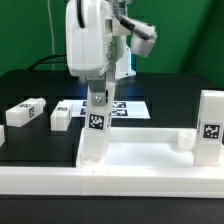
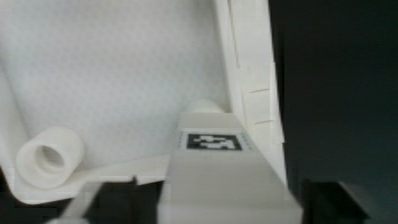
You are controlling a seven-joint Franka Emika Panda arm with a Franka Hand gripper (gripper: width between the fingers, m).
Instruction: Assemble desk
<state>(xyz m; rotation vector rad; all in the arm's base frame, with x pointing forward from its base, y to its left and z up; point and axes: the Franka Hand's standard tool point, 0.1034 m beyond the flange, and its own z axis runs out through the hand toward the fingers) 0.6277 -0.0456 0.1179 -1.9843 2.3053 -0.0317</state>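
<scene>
Now the gripper (image 1: 97,97) stands open around the upright leg (image 1: 95,132) on the tabletop (image 1: 150,150).

Tabletop (image 1: 150,158) carries standing leg (image 1: 95,138) at its corner on exterior view's left, second leg (image 1: 210,122) upright at the right end. Two loose legs (image 1: 27,112) (image 1: 62,116) lie further left. Marker board (image 1: 130,108) sits behind, probably clear of tabletop.

Behind me hangs a plain green backdrop (image 1: 185,45), unevenly lit, with a darker band toward the right. I work over a flat matte black surface (image 1: 35,85) that picks up a pale bluish sheen of light near its middle. The thin flat white marker board (image 1: 132,106) with its black-and-white tags lies on it toward the back, and a long white border bar (image 1: 30,178), brightly lit, runs along the near side of the surface.
</scene>
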